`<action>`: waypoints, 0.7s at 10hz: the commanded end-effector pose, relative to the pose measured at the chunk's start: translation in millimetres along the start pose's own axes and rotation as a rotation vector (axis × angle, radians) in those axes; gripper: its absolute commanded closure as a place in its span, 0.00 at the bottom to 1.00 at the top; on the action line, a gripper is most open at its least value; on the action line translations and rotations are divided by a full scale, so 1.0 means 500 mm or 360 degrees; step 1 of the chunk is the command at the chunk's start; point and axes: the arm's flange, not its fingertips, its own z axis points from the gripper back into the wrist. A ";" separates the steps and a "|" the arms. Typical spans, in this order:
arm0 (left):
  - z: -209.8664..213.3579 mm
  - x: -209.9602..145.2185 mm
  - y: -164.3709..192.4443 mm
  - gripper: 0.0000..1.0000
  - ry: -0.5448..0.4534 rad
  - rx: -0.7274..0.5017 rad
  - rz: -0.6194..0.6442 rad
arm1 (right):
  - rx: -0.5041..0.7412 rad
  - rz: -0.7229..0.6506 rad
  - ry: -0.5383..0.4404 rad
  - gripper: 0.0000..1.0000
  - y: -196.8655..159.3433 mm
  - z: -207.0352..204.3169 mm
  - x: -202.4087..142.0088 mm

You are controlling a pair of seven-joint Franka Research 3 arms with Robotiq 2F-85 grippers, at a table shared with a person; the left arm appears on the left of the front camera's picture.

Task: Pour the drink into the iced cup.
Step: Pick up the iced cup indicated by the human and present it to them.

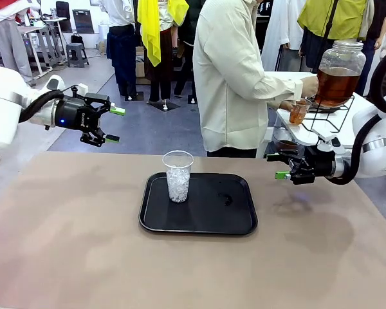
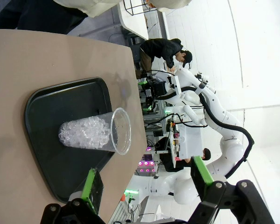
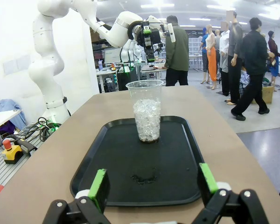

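A clear plastic cup (image 1: 178, 176) half full of ice cubes stands upright on the left part of a black tray (image 1: 235, 219); the same cup (image 2: 96, 132) (image 3: 147, 110) shows in both wrist views. The amber drink (image 1: 334, 87) fills a big glass dispenser jar on a side table at the far right. There a person holds a small cup of drink (image 1: 298, 113) at the jar's tap. My left gripper (image 1: 113, 124) hovers open, high at the left, well away from the tray. My right gripper (image 1: 276, 165) hangs open over the right back part of the table, fingers (image 3: 99, 184) toward the tray.
The tray (image 3: 175, 182) has a small wet spot (image 1: 228, 200) right of the cup. The brown table (image 1: 64, 244) lies bare around it. A wire stand (image 1: 331, 119) holds the jar on the side table. Other people stand farther back.
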 end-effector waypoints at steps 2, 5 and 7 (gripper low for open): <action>0.001 0.001 -0.002 0.00 0.0000 -0.0002 -0.0007 | 0.0003 -0.0007 0.0005 0.00 -0.001 -0.004 0.005; 0.001 0.001 -0.002 0.00 0.0000 -0.0002 -0.0007 | 0.0003 -0.0007 0.0005 0.00 -0.001 -0.004 0.005; 0.001 0.001 -0.002 0.00 0.0000 -0.0002 -0.0007 | 0.0003 -0.0007 0.0005 0.00 -0.001 -0.004 0.005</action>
